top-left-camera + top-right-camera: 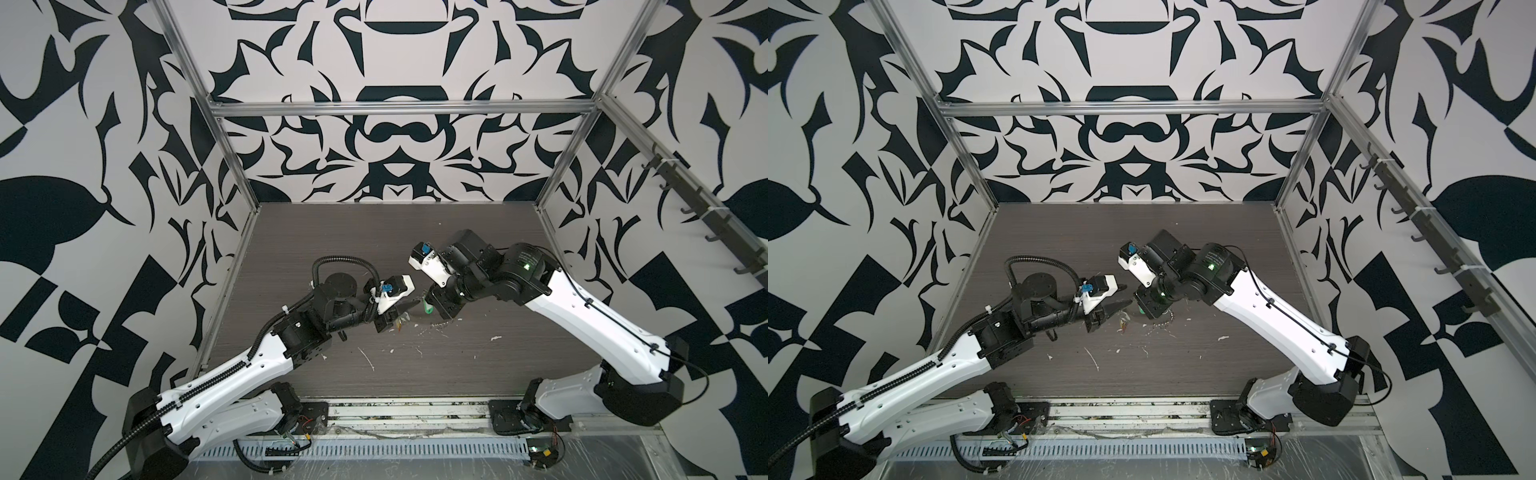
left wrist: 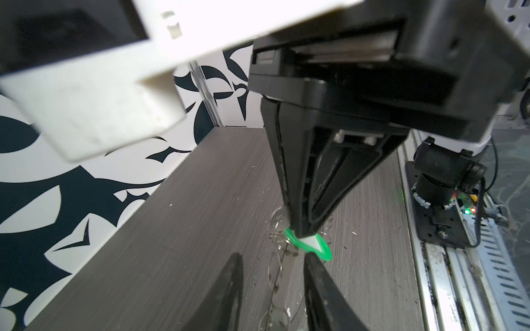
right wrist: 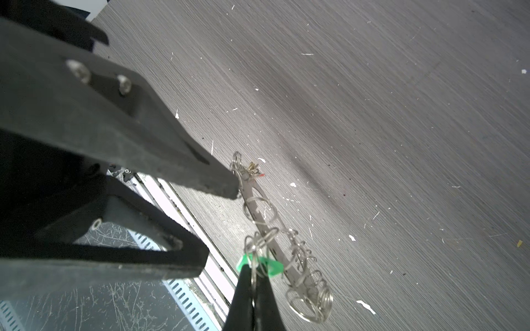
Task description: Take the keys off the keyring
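Observation:
The keyring [image 3: 265, 213] hangs edge-on above the table, a grey flat band fringed with wire loops [image 3: 311, 305]. My right gripper [image 3: 253, 268] is shut on a green tag [image 3: 271, 267] and its wire loop at the ring's rim. In the left wrist view its black fingers [image 2: 304, 206] come down onto that green tag [image 2: 322, 248]. My left gripper [image 2: 274, 258] is open, with the keyring [image 2: 276, 276] just beyond its fingertips and touching neither. Small keys [image 3: 252, 168] with a red-orange bit hang at the ring's far end. In both top views the grippers [image 1: 409, 309] [image 1: 1126, 306] meet mid-table.
White scraps [image 1: 368, 359] [image 1: 495, 338] litter the dark wood-grain table [image 1: 457, 374]. A metal rail [image 1: 407, 409] runs along the front edge between the two arm bases. Aluminium frame posts [image 1: 232, 166] and patterned walls close in the sides and back.

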Robot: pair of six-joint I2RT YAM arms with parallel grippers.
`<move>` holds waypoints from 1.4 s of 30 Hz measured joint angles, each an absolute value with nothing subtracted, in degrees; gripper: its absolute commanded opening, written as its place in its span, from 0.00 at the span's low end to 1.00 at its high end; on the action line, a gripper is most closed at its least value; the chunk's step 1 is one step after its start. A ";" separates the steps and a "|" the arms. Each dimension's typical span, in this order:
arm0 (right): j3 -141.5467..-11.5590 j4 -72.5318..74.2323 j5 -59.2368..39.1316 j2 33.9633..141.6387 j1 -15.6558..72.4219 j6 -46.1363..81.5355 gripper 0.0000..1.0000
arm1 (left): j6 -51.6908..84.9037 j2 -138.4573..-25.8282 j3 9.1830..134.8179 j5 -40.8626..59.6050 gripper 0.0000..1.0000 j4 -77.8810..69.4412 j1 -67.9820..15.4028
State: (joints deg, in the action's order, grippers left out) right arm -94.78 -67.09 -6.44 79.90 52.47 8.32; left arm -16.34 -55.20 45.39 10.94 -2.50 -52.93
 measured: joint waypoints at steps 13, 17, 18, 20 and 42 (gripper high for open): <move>-97.71 -70.06 -6.63 81.30 52.47 6.85 0.00 | -16.95 -54.83 45.39 11.46 0.37 -2.11 -52.93; -99.15 -71.05 -6.63 82.21 52.47 6.07 0.00 | -17.87 -54.81 45.39 11.97 0.35 -2.11 -52.93; -99.42 -71.33 -6.63 82.35 52.47 5.91 0.00 | -18.11 -54.81 45.39 12.14 0.34 -2.09 -52.93; -99.77 -71.83 -6.61 82.48 52.47 5.72 0.00 | -18.79 -54.81 45.39 12.78 0.34 -2.11 -52.93; -102.13 -74.06 -6.37 83.83 52.47 3.70 0.00 | -18.79 -56.55 45.84 13.80 0.40 -2.59 -52.88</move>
